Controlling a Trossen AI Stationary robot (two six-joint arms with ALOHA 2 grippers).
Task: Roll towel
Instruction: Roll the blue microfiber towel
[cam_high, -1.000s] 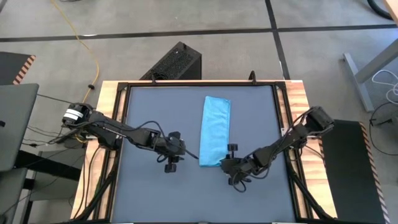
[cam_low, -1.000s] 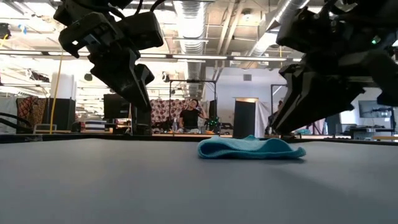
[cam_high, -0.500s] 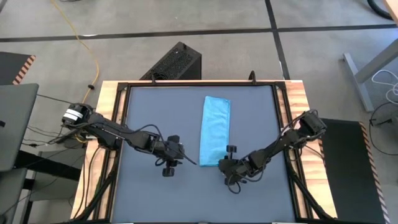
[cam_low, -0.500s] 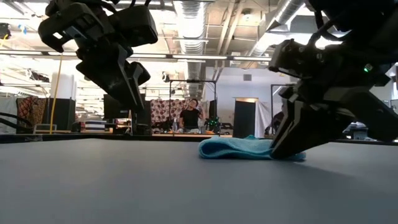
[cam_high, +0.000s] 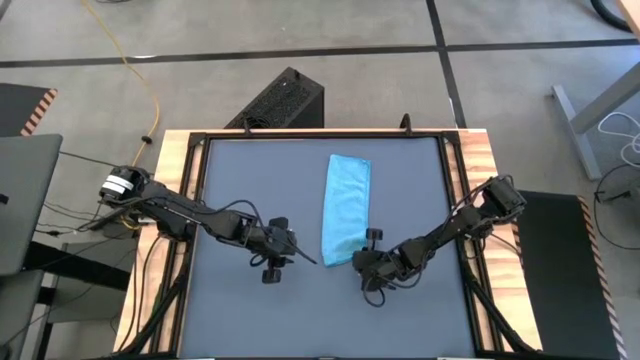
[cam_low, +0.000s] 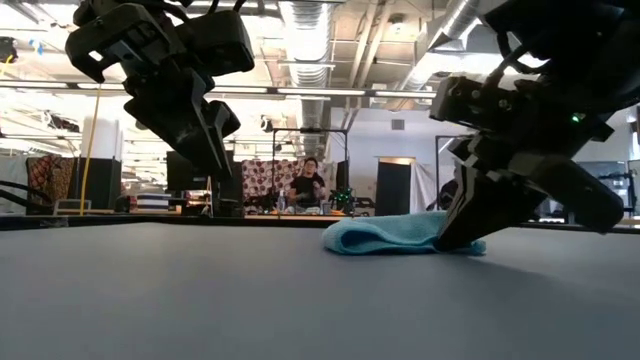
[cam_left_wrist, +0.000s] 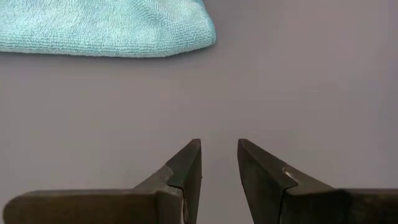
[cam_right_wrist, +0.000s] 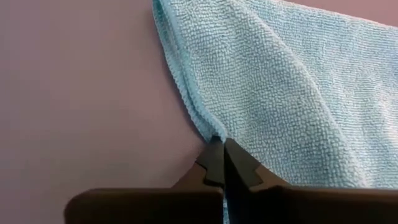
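The towel lies on the desk, right of centre, running from the far half toward the near half. The right gripper is at the towel's near right corner. The left gripper is left of that end, near it but apart.

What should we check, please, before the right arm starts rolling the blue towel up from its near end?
1. Right gripper has its jaws shut on the towel at its near corner: ok.
2. How much cloth is pinched: cannot tell; only a thin edge shows between the jaws.
3. Towel lies as a long folded strip on the table, with bare surface beyond its far end to roll toward: ok.
4. Left gripper on the towel's other near corner: not ok; its jaws are apart over bare table, short of the cloth.
5. Nothing else lies on the table in the towel's path: ok.
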